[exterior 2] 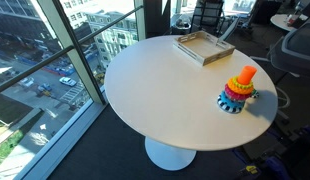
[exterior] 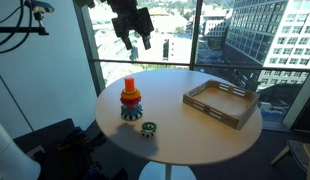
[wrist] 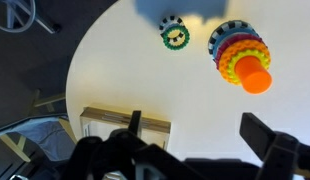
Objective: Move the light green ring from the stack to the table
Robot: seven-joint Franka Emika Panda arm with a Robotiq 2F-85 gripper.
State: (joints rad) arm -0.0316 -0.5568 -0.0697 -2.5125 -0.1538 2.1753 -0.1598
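Observation:
The stack [exterior: 130,99] stands on the round white table [exterior: 185,135], with an orange post, red and orange rings and a blue gear-edged ring at the bottom. It also shows in the wrist view [wrist: 238,52] and in an exterior view [exterior 2: 238,92]. The light green ring [wrist: 228,67] shows as a yellow-green band in the stack under the orange top. A dark green ring [wrist: 175,35] lies on the table beside the stack, also in an exterior view [exterior: 148,127]. My gripper [exterior: 133,38] hangs high above the table, open and empty [wrist: 195,128].
A rectangular wooden tray [exterior: 222,103] sits on the table opposite the stack; it also shows in an exterior view [exterior 2: 203,46] and in the wrist view [wrist: 123,124]. Floor-to-ceiling windows stand right behind the table. Office chairs [exterior 2: 210,14] stand beyond it.

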